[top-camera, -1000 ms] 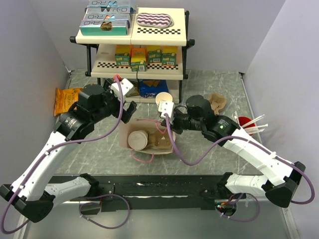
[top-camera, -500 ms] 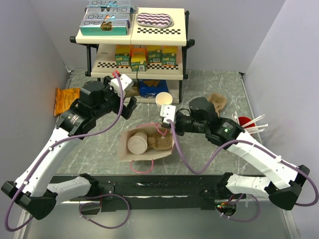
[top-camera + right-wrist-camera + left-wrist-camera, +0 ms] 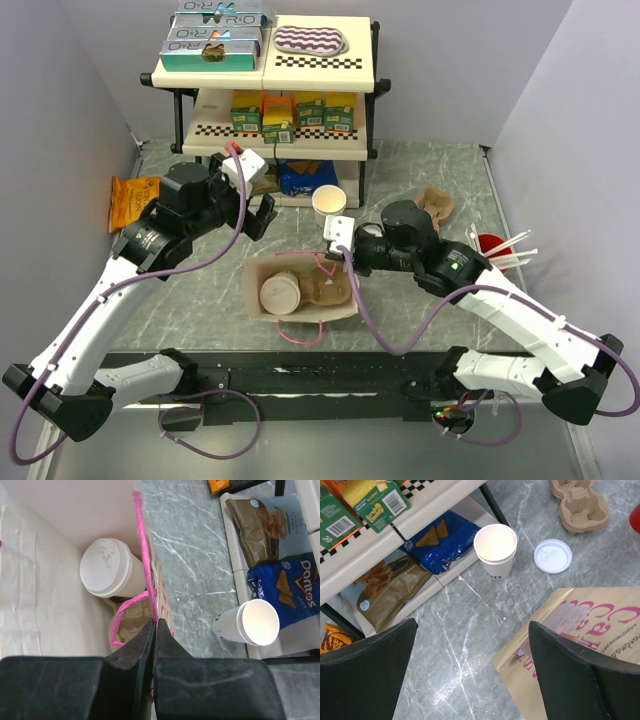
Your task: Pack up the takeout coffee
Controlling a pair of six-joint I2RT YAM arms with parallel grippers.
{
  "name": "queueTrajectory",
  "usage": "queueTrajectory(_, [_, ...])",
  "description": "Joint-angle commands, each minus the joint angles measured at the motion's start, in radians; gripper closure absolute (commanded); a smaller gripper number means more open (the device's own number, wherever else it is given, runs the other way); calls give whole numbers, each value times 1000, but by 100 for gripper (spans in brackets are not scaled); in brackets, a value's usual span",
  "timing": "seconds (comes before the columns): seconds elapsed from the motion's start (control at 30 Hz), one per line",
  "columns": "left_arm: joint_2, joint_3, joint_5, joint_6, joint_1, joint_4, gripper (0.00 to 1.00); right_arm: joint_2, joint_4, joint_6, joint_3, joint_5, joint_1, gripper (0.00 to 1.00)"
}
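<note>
Takeout coffee (image 3: 106, 573) stands lidded inside the paper bag (image 3: 40, 605), right gripper (image 3: 154, 623) pinching its rim, left gripper (image 3: 472, 630) wide and empty; packing appears nearly complete.

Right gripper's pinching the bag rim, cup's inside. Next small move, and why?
Probably open the right gripper and lift it off the paper bag rim. The takeout coffee already sits lidded inside it, so holding the edge seems unneeded. The left gripper is open and empty.
</note>
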Motion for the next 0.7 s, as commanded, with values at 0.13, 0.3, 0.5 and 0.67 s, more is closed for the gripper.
queueTrajectory(0.13, [-19,-40,99,-11,4,41,1,-83,67,-47,-47,-62,15,100])
queueTrajectory(0.3, [5,-40,141,-23,4,63,1,-65,60,-63,-33,-80,16,100])
queueTrajectory(0.5, [34,-15,165,-8,4,47,1,-37,42,-65,-1,-94,16,100])
queueTrajectory(0.67, [31,-11,168,1,14,38,1,-19,36,-28,13,-83,16,100])
